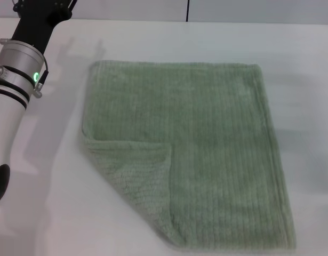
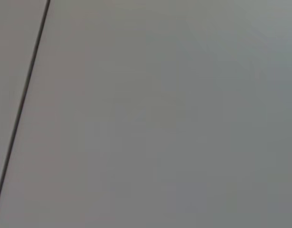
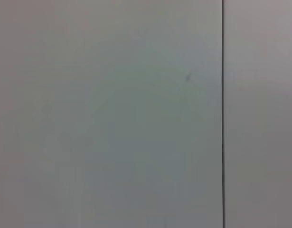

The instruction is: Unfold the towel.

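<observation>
One large sage-green terry towel (image 1: pixel 206 149) with fine ribbed lines lies on the white tabletop (image 1: pixel 308 69) in front of us, spread almost flat. Its far edge and right edge run straight along their hems. Its near-left corner is turned over onto the cloth, so that a triangular flap (image 1: pixel 137 176) rests on top of the towel and shows a looser, paler pile. The crease of that flap runs slantwise from the towel's left edge down toward its near edge.

Our left arm (image 1: pixel 17 80), white with a silver ring, a black band and a small green light, stands to the left of the towel, well apart from it and touching none of the cloth. Its black end reaches up past the towel's far-left corner and out of the head view, so we cannot tell how far the left hand is open, but it has hold of nothing. The right hand does not appear. Both wrist views show only a plain pale surface crossed by one thin dark line (image 2: pixel 22 99).
</observation>
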Controlling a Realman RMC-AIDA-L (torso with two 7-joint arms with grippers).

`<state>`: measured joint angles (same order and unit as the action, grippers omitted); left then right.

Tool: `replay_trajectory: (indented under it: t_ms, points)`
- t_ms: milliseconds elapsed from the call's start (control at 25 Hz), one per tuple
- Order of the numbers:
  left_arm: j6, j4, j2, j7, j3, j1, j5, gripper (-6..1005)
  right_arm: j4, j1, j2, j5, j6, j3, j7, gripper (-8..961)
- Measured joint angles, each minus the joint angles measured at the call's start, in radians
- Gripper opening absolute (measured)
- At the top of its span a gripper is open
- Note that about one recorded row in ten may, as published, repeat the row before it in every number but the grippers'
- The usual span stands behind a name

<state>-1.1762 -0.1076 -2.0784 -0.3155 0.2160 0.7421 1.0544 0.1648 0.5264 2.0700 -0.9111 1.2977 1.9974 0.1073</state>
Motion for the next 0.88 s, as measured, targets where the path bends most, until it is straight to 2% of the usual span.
replay_trajectory:
  t_ms: [880]
  points:
    - [-0.003, 0.001, 0.002, 0.001, -0.001, -0.029, 0.002, 796, 0.029, -0.007, 0.005, 0.001, -0.012, 0.003, 0.0, 640]
